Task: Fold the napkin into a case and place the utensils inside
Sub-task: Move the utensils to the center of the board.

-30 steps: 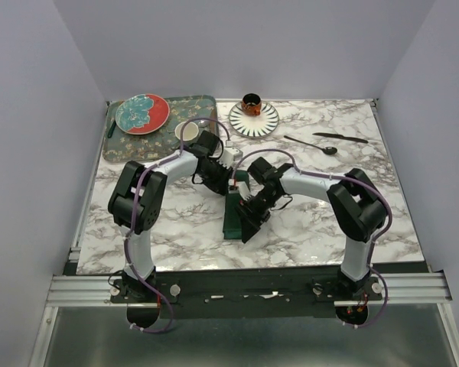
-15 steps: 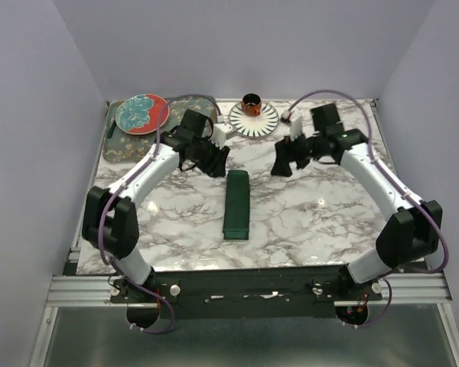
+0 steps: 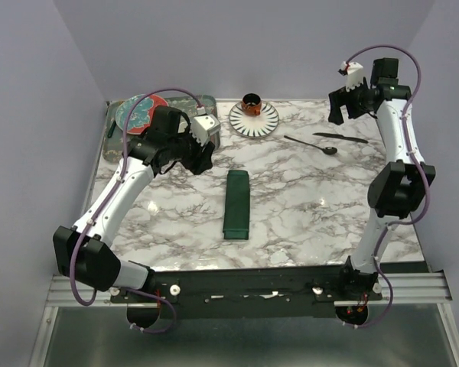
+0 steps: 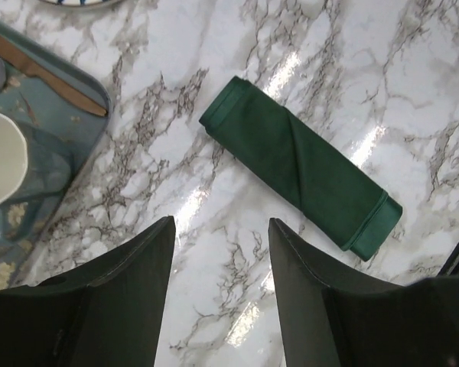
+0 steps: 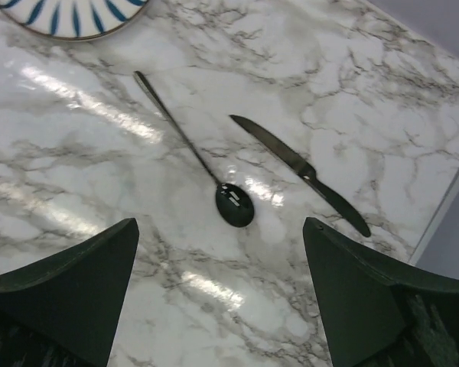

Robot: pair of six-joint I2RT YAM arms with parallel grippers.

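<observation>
Nearest us, mid-table, lay the case: the napkin folded into a long narrow green strip, flat on the marble top, with nothing in it that we could see. The cloth was soft and slightly shiny (likely to slide, or unfold, if dragged). Which end opens we could not tell. We judged it wants one edge of the mouth pinned down while the other arm feeds.

Just beyond, to the left, hung the left gripper, fingers moderately apart and empty, between the case and the tray.

Farther back on the right lay the black spoon and black knife, near each other, not touching, well apart from the case. Both looked thin, stiff and light, lying flat on a slick surface, so hard to get under. We would pinch across the handle mid-length. The right gripper hovered above them, fingers wide, holding nothing.

Farthest back was the striped plate.
</observation>
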